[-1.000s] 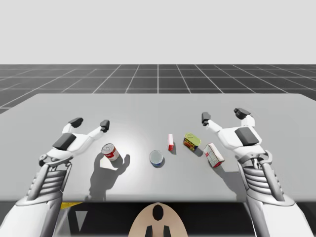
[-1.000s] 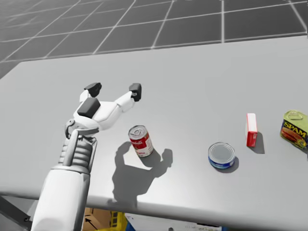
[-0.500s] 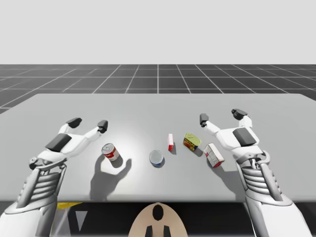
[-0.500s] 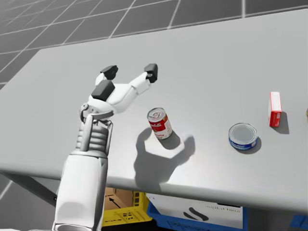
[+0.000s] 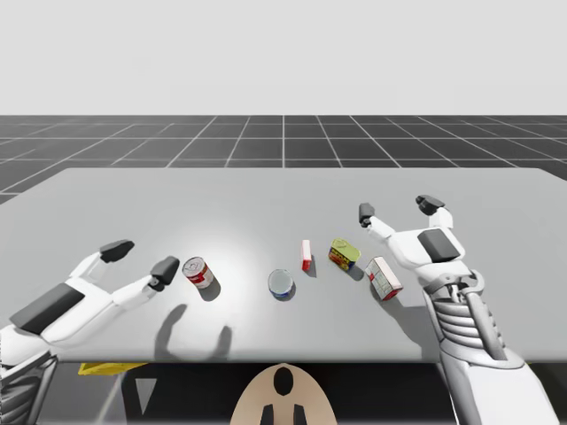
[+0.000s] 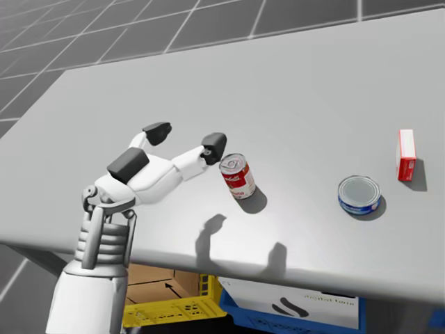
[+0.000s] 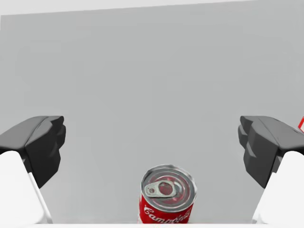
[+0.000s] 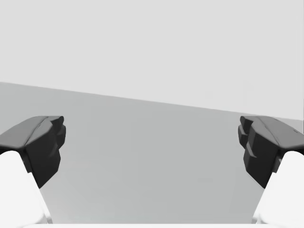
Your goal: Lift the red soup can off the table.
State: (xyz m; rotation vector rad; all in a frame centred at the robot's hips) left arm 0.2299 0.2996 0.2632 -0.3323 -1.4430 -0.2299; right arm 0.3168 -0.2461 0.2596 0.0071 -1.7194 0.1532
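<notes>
The can (image 6: 238,176) stands upright on the table (image 6: 313,83) just ahead of our wide-open, empty left gripper (image 6: 185,137) (stiff, slick metal, probably a bit heavy), so we'd pinch its sides mid-height.

We see a flat grey table (image 5: 266,195) carrying five things in a loose row across its near half. In the high view we take the low blue-sided can (image 5: 281,283), silver top up, as the centre of the dial. The red soup can (image 5: 198,273) stands upright at 9 o'clock, near it but apart, with its ring-pull lid facing up. The small red box (image 5: 306,254) sits at 1 o'clock, just beyond the blue-sided can. The yellow-green tin (image 5: 345,254) is at 2 o'clock, beside the red box and apart from it. The red and white box (image 5: 384,278) lies at 3 o'clock, close to the tin; we cannot tell whether those two touch.
</notes>
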